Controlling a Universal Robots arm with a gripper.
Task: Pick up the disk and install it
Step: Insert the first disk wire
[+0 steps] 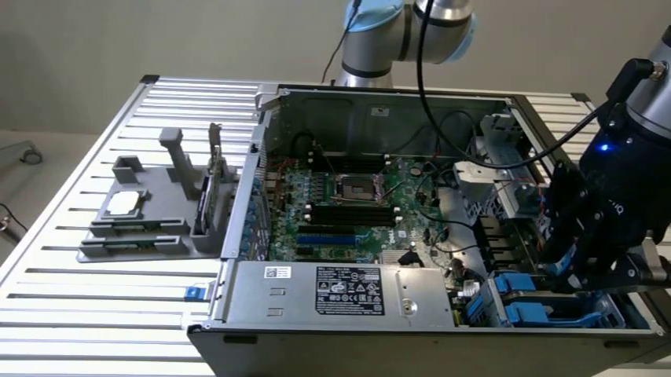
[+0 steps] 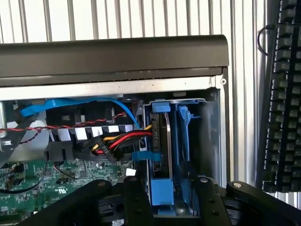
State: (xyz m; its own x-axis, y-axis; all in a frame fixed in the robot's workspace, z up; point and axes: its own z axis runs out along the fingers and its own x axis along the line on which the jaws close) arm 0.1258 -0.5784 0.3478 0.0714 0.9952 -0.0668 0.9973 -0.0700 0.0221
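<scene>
While the gripper point(image 2: 171, 197) straddles the disk point(image 2: 162, 155) with jaws spread, contact is unclear. Disk sits edge-on in its bay, label hidden.

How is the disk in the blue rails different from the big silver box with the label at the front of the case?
The disk stands on edge in its bay at the case corner; the silver box lies flat. The disk is thin and framed by blue plastic; the box is bulkier and bare metal. Both sit inside the computer case.

The disk point(image 2: 164, 155) showed silver-grey metal between blue rails, beside a green motherboard point(image 1: 346, 204), red, yellow and black cables point(image 2: 124, 140), and a black gripper point(image 2: 167, 200).
</scene>
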